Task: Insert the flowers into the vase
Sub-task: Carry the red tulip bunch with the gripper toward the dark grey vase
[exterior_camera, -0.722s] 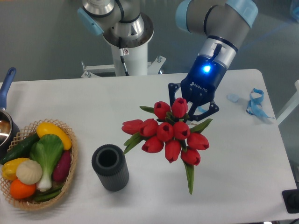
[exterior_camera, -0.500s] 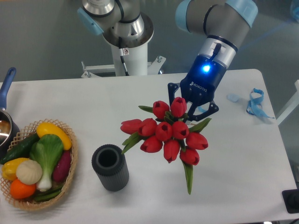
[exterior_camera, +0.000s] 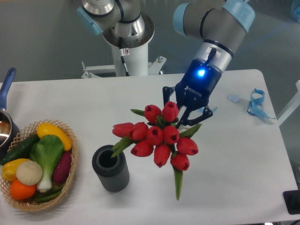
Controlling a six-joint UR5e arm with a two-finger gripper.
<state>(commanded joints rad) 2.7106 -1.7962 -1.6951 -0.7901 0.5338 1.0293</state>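
The flowers (exterior_camera: 157,137), a bunch of red tulips with green leaves, hang in the air over the table's middle. My gripper (exterior_camera: 183,111) is shut on the bunch from behind and above, its fingertips hidden among the blooms. The vase (exterior_camera: 110,168), a dark ribbed cylinder with an open round mouth, stands upright on the table to the lower left of the bunch. One green leaf tip reaches the vase's rim area. The stems are hidden behind the blooms.
A wicker basket (exterior_camera: 70,177) of toy vegetables sits at the left edge. A pot with a blue handle (exterior_camera: 5,89) is at the far left. A blue ribbon (exterior_camera: 255,104) lies at the right. The robot base (exterior_camera: 126,42) stands behind the table.
My gripper has moved left and slightly toward the camera with the flowers, bringing the bunch closer to the vase. The vase has not moved.
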